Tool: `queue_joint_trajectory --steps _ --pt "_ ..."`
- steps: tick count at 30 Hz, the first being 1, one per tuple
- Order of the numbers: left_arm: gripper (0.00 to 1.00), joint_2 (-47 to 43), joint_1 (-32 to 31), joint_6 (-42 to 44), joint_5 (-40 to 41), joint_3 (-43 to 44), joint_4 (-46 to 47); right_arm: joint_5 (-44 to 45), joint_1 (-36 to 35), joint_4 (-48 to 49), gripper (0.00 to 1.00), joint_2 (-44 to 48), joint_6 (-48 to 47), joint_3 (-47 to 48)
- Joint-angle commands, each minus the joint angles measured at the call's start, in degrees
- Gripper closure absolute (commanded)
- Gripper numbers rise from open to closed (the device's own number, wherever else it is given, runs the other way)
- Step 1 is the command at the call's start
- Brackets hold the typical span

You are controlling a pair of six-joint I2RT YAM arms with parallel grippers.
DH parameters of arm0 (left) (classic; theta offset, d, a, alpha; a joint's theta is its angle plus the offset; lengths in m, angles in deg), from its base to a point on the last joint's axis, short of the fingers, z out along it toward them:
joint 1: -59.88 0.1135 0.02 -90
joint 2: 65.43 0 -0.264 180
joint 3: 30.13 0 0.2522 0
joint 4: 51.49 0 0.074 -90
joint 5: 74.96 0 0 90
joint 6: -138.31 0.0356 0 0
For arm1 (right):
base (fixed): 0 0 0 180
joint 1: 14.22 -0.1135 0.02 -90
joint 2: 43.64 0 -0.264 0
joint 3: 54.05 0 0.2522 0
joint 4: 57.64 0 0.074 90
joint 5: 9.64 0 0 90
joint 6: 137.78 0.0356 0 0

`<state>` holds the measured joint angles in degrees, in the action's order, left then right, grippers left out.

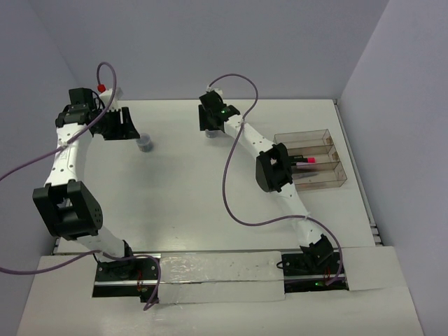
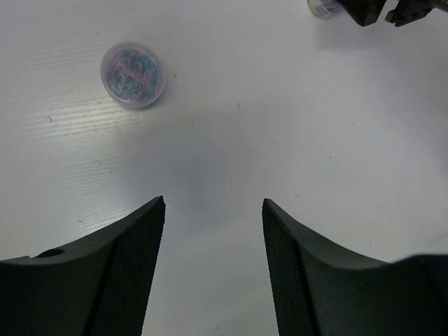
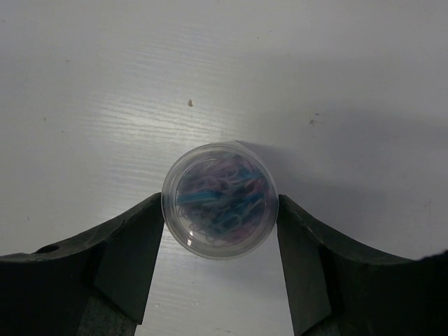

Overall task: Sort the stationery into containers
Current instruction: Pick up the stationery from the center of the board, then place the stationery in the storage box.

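Observation:
A small round clear jar [image 3: 219, 189] full of blue and pink clips stands on the white table between the fingers of my right gripper [image 3: 220, 204]. Both pads touch its sides. From above, this gripper [image 1: 210, 127] points down at the back middle of the table. A second jar [image 2: 133, 74] of the same kind stands ahead and left of my left gripper [image 2: 213, 206], which is open and holds nothing. In the top view that jar [image 1: 145, 143] sits just right of the left gripper [image 1: 120, 124]. The clear divided tray [image 1: 301, 134] lies at the right with a magenta pen [image 1: 306, 161] in it.
The right arm's forearm [image 1: 269, 164] stretches across the table beside the tray's left end. Purple cables loop above both arms. Grey walls close off the table's back and right sides. The right gripper's tip [image 2: 381, 8] shows at the top of the left wrist view.

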<state>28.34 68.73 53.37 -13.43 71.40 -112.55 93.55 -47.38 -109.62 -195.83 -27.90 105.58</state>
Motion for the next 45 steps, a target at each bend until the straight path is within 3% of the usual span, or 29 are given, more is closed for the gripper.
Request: queue_joint_trajectory --steps 1,5,9,12,13,14,18,24,27,33,36,41,45 --pt "0.35 -1.6 0.7 1.6 0.3 3.7 -2.4 -1.0 -0.2 -0.6 0.36 -0.7 -1.1 2.5" --pt "0.35 -1.2 1.2 2.1 -0.1 4.4 -2.9 -1.1 -0.1 -0.4 0.41 -0.3 -1.0 1.7" --pt "0.35 -1.0 1.4 2.6 -0.4 4.2 -3.1 -1.1 -0.2 0.2 0.53 0.7 -1.0 0.0" --pt "0.35 -0.7 1.7 2.9 -1.0 3.7 -3.3 -0.9 -0.1 2.2 0.77 3.2 -0.7 -4.4" --pt "0.35 -0.7 1.8 2.9 -1.1 3.5 -3.3 -0.7 -0.1 4.3 0.94 5.4 -0.3 -7.8" --pt "0.35 -0.6 1.9 2.9 -1.2 3.4 -3.2 -0.9 -0.1 5.9 0.99 7.0 -0.1 -10.6" --pt "0.35 -0.4 2.0 2.8 -1.2 2.9 -2.8 -2.6 -0.1 12.3 1.00 14.1 0.8 -18.1" --pt "0.36 0.2 2.1 2.7 -1.3 2.7 -2.4 -2.4 0.1 13.2 1.00 22.4 -0.6 -20.4" --pt "0.35 0.2 2.1 3.0 -1.6 2.8 -2.4 -2.9 2.2 14.3 1.00 29.8 -0.4 -27.2" --pt "0.35 0.2 2.1 3.4 -2.4 2.2 -1.2 -5.7 12.5 21.9 1.00 49.2 2.1 -49.7" --pt "0.36 0.5 2.0 3.7 -3.3 1.3 -0.3 -6.3 20.9 22.5 1.00 57.4 4.0 -60.6" --pt "0.36 1.0 2.1 4.2 -4.0 0.5 0.0 -8.0 32.2 24.3 1.00 59.2 5.5 -69.0" --pt "0.35 1.2 2.1 5.1 -3.9 0.0 -0.1 -9.3 37.8 24.7 1.00 55.8 5.9 -68.9"
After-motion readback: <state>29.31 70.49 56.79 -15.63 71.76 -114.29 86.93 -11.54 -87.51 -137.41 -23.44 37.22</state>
